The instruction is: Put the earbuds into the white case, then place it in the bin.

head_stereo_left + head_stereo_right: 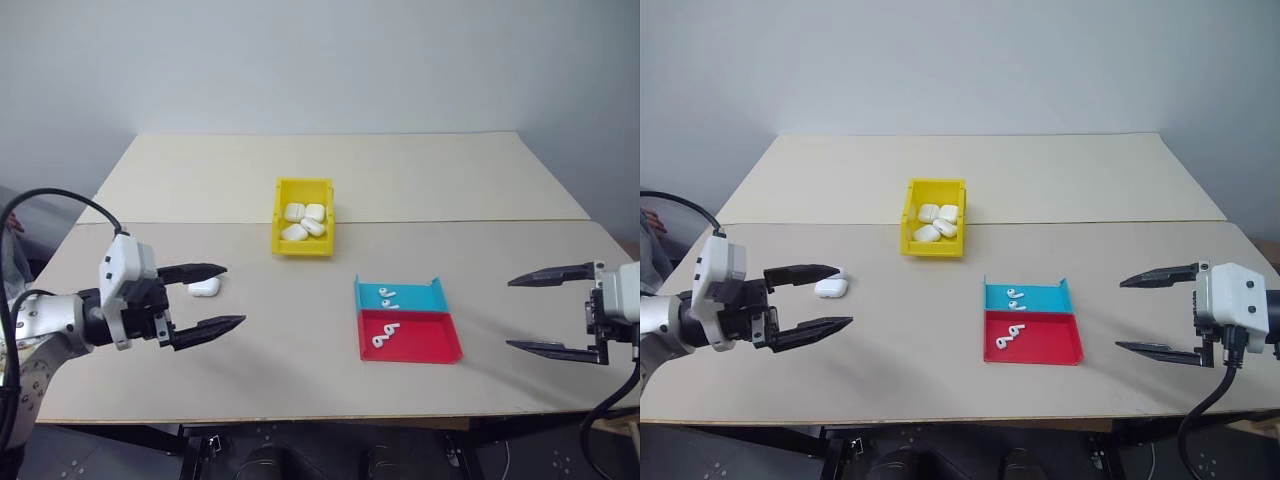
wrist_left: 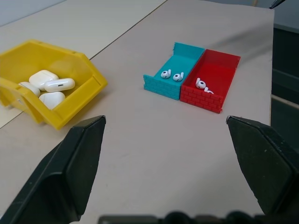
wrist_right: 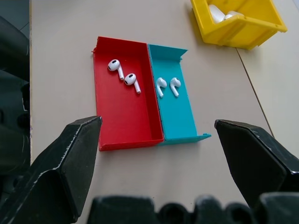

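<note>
While both arms hover well above the left and right ends of the bench [image 1: 300,380], nothing is held: left gripper [image 1: 222,296] has its fingers spread wide and empty, right gripper [image 1: 525,313] likewise spread and empty.

Landmark = red tray [image 1: 425,345], near-centre of the bench.
- Red tray holds two earbuds [image 1: 384,334], loose, lying on its floor.
- Blue tray [image 1: 420,296] sits touching the red tray's far side; two more earbuds [image 1: 386,297] in it.
- White case [image 1: 205,287] lies on the bench well to the left of the red tray, just past the left gripper's upper finger. Lid looks shut; can't tell for sure.
- Yellow bin [image 1: 284,190] stands beyond the red tray and to its left, already carrying several white cases [image 1: 303,221].
- Right gripper is well to the right of the red tray, pointing back toward it.

Progress, my read: this cycle is at the start. No earbud picked, loose case not opened or loaded, not in the bin. The cases in the bin suggest previous cycles done, though I can't confirm they're filled.

Left to do: grab the case, open it, seat a pair of earbuds, close, drop in the bin. Left arm is nearest the case; right arm is nearest the trays.
</note>
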Action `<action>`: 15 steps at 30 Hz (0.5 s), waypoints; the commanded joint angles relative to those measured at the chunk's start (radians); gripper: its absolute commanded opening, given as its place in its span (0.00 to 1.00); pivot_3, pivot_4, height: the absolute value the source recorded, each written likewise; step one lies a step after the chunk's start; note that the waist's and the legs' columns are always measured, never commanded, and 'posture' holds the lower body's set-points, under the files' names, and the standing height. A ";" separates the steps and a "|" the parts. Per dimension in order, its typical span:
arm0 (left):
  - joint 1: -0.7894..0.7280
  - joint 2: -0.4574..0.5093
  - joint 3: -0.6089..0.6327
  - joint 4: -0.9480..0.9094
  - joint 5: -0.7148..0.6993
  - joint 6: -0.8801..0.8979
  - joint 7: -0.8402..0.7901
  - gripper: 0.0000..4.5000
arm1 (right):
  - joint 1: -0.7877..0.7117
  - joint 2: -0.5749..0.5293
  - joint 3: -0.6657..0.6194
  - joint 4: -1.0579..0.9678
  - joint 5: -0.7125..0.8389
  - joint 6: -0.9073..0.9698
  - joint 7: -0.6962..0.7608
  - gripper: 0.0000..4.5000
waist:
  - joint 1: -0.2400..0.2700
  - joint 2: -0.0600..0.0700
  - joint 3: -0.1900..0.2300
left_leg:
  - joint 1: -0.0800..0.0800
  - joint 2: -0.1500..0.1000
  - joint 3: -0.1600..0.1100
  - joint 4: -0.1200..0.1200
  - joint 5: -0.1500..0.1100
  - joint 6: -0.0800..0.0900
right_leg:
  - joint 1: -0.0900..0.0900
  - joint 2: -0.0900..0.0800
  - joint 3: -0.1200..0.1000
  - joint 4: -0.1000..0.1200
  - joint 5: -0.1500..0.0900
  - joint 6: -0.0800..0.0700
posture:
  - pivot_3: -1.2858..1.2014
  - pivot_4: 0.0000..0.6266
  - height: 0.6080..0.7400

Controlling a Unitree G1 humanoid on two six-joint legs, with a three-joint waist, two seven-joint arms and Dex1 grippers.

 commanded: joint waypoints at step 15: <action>0.009 0.002 -0.041 -0.175 0.135 0.124 0.360 1.00 | -0.043 0.007 0.020 0.021 -0.014 -0.038 -0.019 1.00 | 0.000 0.000 0.000 | 0.000 0.000 0.000 0.000 0.000 0.000 | 0.000 0.000 0.000 0.000 0.000 0.000 | 0.52 0.24 1.00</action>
